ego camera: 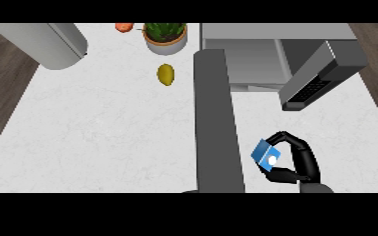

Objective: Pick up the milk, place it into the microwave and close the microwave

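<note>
Fingers of the right hand [301, 162] curled round the blue milk [266, 154] carton; at one o'clock, the grey boxy microwave [244, 55] gaped, door [322, 76] ajar.

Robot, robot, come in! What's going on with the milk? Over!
Right hand shut on milk carton, low by the counter's near edge. Left hand out of view. Microwave door open. Long grey door beside the carton.

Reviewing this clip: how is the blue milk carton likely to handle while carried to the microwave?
The milk carton looks boxy and flat-sided, so probably stiff and unlikely to roll. The right hand curls round it from two sides and it sits tilted, so it might twist in the grasp. It looks small beside the open microwave, likely light.
</note>
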You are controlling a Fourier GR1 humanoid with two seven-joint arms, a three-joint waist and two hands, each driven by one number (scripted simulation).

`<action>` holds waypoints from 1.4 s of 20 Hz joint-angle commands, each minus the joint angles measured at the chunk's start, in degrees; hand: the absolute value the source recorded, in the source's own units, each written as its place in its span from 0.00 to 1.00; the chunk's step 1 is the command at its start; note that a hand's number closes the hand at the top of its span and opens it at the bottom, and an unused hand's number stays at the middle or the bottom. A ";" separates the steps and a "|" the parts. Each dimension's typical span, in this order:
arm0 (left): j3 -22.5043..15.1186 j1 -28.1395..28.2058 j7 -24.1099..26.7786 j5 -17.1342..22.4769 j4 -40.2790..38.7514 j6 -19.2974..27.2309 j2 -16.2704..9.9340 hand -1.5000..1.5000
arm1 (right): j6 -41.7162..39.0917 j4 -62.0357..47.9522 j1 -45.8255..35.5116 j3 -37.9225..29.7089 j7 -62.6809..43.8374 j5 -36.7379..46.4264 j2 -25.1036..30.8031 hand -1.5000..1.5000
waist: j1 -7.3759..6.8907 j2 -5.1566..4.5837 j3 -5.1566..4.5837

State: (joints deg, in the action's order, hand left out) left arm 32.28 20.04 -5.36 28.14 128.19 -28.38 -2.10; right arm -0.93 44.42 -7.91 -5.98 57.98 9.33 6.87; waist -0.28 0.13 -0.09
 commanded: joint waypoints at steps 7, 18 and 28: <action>-0.83 0.40 -0.05 -1.00 0.95 -1.26 2.01 0.00 | 0.74 -15.78 -12.88 -6.59 5.57 -3.00 2.63 1.00 | -0.69 -0.35 0.19; 5.52 0.96 0.48 4.36 -4.08 -4.55 -1.37 0.00 | -2.12 6.67 -6.40 0.54 -7.41 -3.40 -0.97 1.00 | 0.31 0.08 0.03; 5.92 -0.20 -1.32 5.46 -3.77 -5.10 -1.35 0.00 | 5.92 9.27 -16.59 0.21 -20.14 -2.08 -3.17 1.00 | -0.22 -0.12 0.09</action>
State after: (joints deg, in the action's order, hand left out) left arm 36.78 20.00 -7.46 32.56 126.40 -31.64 -2.73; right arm 2.53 54.63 -20.82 -5.36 40.62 6.43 3.56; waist -0.30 0.09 -0.02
